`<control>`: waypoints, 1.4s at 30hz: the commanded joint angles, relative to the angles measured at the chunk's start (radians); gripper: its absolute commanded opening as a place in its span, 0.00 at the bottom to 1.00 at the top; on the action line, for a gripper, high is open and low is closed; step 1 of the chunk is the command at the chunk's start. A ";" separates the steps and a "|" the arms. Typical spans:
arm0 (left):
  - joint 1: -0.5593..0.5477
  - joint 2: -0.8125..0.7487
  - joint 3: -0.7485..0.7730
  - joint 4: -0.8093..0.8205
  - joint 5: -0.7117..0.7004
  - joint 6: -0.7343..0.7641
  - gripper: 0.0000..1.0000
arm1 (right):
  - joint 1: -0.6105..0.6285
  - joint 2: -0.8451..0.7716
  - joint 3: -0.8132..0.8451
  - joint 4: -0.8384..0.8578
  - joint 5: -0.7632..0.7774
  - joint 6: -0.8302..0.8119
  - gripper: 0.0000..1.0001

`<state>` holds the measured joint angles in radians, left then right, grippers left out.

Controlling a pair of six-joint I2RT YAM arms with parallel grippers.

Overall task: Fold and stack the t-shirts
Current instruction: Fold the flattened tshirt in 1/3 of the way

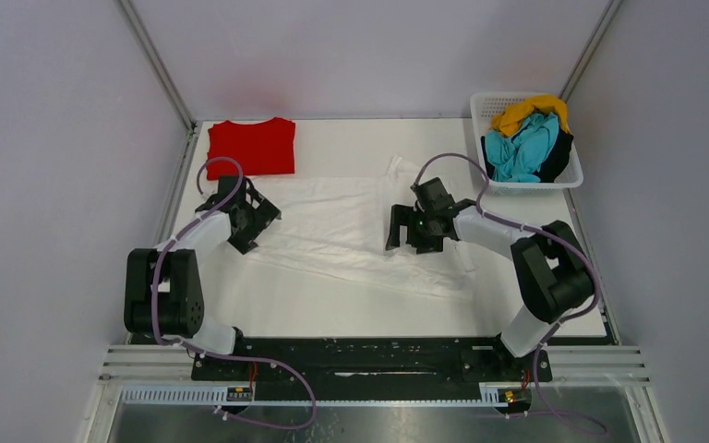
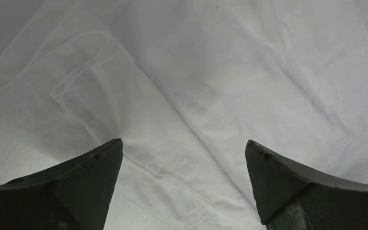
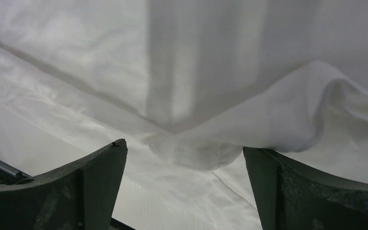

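Observation:
A white t-shirt [image 1: 332, 231] lies spread and creased across the middle of the white table. A folded red t-shirt [image 1: 252, 145] lies at the back left. My left gripper [image 1: 260, 221] is open over the white shirt's left edge; its wrist view shows only white cloth [image 2: 187, 96] between the spread fingers [image 2: 91, 177]. My right gripper [image 1: 409, 235] is open over the shirt's right part; its wrist view shows a raised fold of white cloth [image 3: 196, 151] just ahead of the fingers [image 3: 96, 177]. Teal, yellow and black shirts [image 1: 526, 138] fill the basket.
A white lattice basket [image 1: 572, 177] stands at the back right corner. The table's metal rail [image 1: 378, 355] runs along the near edge with both arm bases on it. Grey walls close in the sides and back.

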<state>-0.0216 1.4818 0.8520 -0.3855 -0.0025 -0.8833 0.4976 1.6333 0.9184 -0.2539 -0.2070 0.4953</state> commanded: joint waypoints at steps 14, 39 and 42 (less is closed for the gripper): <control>0.002 0.143 0.102 0.001 -0.074 0.021 0.99 | -0.008 0.068 0.297 0.011 0.225 -0.029 0.99; 0.020 0.294 0.350 0.185 -0.014 -0.057 0.99 | -0.009 -0.373 -0.165 -0.030 0.266 -0.013 0.99; 0.021 0.266 0.362 0.121 -0.042 -0.030 0.99 | -0.009 -0.364 -0.173 -0.029 0.252 -0.010 0.99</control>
<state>-0.0074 1.7939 1.1648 -0.2340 -0.0265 -0.9390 0.4942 1.2823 0.7582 -0.2619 0.0246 0.4938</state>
